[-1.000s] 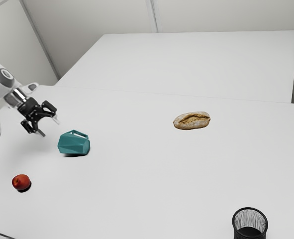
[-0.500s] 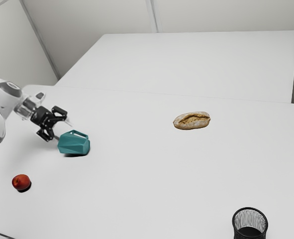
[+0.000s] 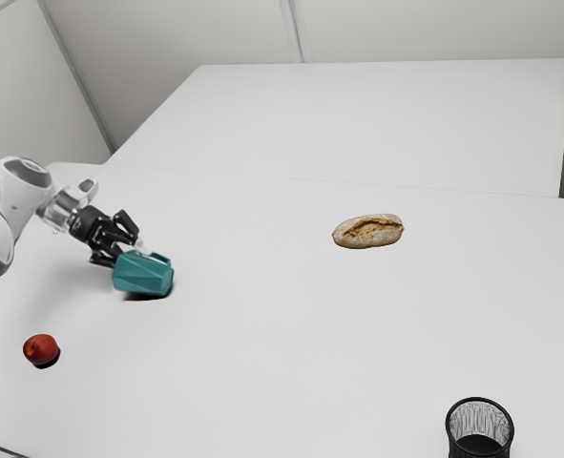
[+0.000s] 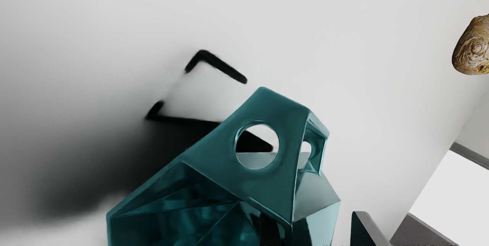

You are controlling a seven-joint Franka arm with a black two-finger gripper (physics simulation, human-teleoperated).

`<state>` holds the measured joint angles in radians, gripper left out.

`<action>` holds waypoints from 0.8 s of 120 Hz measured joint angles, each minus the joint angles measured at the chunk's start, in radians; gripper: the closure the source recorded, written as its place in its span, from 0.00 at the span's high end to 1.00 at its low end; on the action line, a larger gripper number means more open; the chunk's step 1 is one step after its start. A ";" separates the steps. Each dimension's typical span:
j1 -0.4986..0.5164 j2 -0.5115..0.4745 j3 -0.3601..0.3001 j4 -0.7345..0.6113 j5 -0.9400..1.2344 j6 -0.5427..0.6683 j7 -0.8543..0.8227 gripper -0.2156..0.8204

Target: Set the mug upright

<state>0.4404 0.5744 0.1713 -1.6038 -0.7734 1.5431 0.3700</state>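
1. Closer now to the teal mug (image 3: pixel 143 275), the gripper (image 3: pixel 129 252) had moved toward the exterior view's right since the earlier frame, while the mug had shifted only slightly.
2. Its fingers stood open: one reached into the mug's mouth, the other (image 4: pixel 363 229) lay outside, apart from the wall.
3. On its side, the mug lay on the table (image 3: pixel 262 334), handle up, mouth toward the gripper.
4. Bread (image 3: pixel 368 232), a red fruit (image 3: pixel 41 349) and a black mesh cup (image 3: pixel 480 420) sat well apart.
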 joint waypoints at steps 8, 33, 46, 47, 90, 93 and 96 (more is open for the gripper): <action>-0.001 -0.001 -0.004 0.002 0.004 -0.001 0.000 0.20; -0.005 -0.012 -0.031 0.018 0.011 -0.002 0.001 0.08; -0.008 -0.015 -0.041 0.019 0.022 0.001 0.000 0.06; -0.008 -0.015 -0.041 0.019 0.023 0.001 0.000 0.06; -0.084 -0.145 -0.114 0.010 0.266 0.088 -0.034 0.03; -0.100 -0.157 -0.120 0.009 0.304 0.104 -0.041 0.03; -0.117 -0.167 -0.125 0.009 0.341 0.119 -0.050 0.03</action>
<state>0.3235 0.4071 0.0461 -1.5951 -0.4324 1.6624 0.3196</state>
